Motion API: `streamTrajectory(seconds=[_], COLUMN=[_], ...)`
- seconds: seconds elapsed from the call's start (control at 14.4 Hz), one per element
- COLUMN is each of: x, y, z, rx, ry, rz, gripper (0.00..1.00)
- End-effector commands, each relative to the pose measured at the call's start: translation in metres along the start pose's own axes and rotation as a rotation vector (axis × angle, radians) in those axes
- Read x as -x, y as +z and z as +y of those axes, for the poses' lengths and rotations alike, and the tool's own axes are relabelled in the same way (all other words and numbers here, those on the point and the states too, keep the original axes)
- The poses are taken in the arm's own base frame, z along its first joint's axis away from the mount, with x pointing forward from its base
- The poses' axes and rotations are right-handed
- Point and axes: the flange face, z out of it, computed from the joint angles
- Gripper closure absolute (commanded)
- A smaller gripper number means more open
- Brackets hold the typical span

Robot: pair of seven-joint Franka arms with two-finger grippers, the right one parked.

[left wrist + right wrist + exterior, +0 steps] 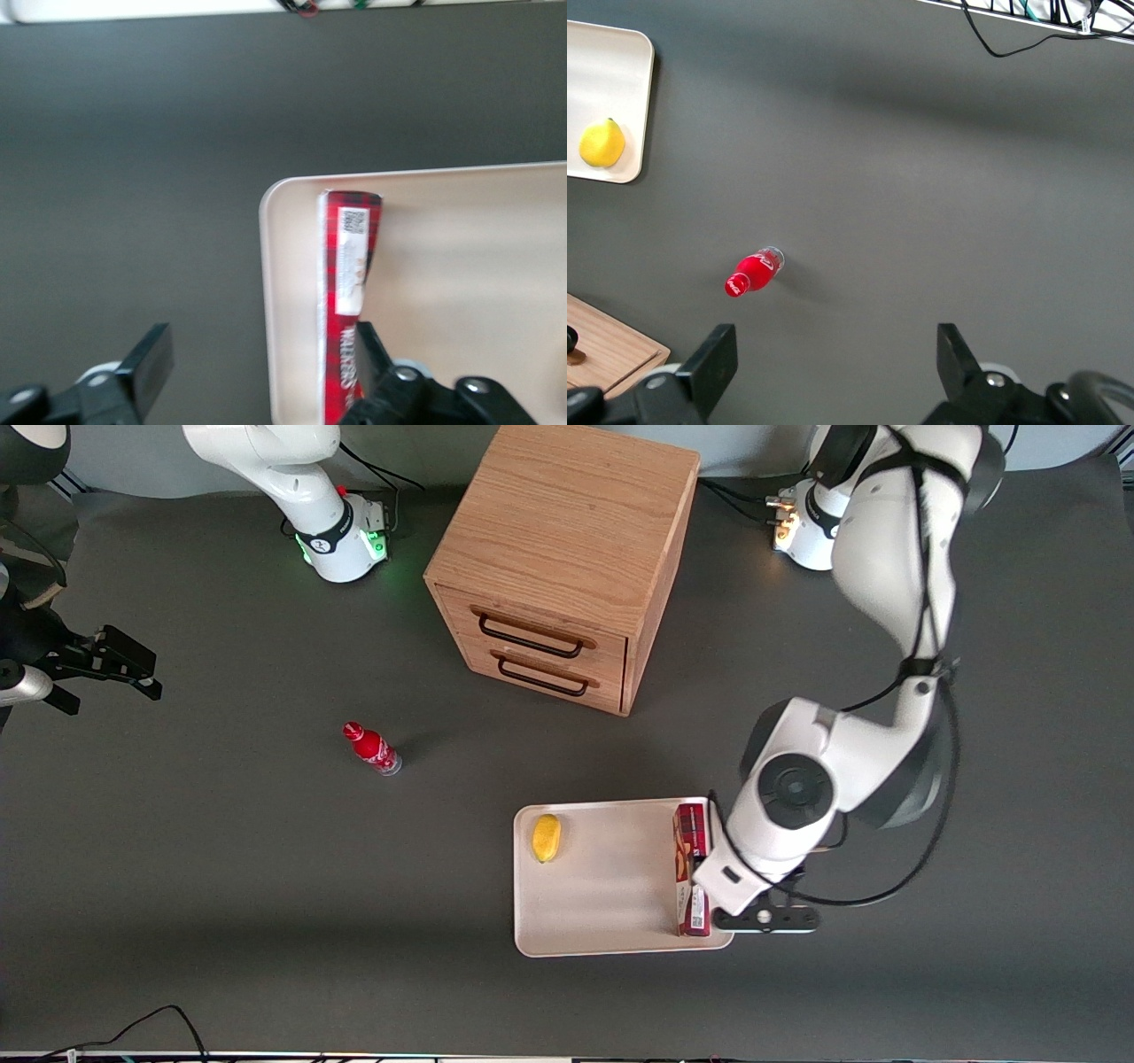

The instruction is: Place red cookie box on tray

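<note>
Lemon (pixel 546 838) on tray (pixel 602 886) at edge toward parked arm's end. Red cookie box (pixel 691 868) lying inside tray along rim toward working arm. Gripper (pixel 257 372) just above box, fingers spread wide, gripping nothing. Best to lift straight up w/o clipping box.

Layout: red cookie box (pixel 690 865) on tray (pixel 602 934), gripper (pixel 709 868) over it.
Box lies along tray's edge twd working arm's end; lemon (pixel 546 838) on same tray, near edge twd parked arm's end, well apart from box. Gripper fingers (pixel 146 363) spread wide, box betw. them by one finger. Drawer cabinet (pixel 567 558) farther from front cam than tray; bottle (pixel 372 747) twd parked arm's end, off tray.
</note>
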Motion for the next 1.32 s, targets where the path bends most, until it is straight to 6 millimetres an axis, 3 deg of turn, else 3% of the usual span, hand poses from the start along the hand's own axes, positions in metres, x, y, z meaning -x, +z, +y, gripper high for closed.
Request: streamTrajectory(seconds=[0.0,0.07,0.21,0.35,0.62,0.76,1.25], x=[0.013,0.014,0.023,0.035,0.058,0.066,0.075], y=[-0.093,-0.118,-0.157,-0.187,-0.222,-0.237,-0.248], z=[-0.063,-0.095,-0.148,-0.209,-0.272,-0.283,-0.290], rx=[0.019,0.025,0.075,0.110,0.110,0.107,0.105], ry=[-0.083,-0.104,0.031,0.087,0.144,0.146,0.232], rz=[-0.048,-0.065,-0.121,-0.162,-0.206,-0.202,-0.223], gripper=[0.00,0.00,0.00,0.00,0.00,0.00,0.00])
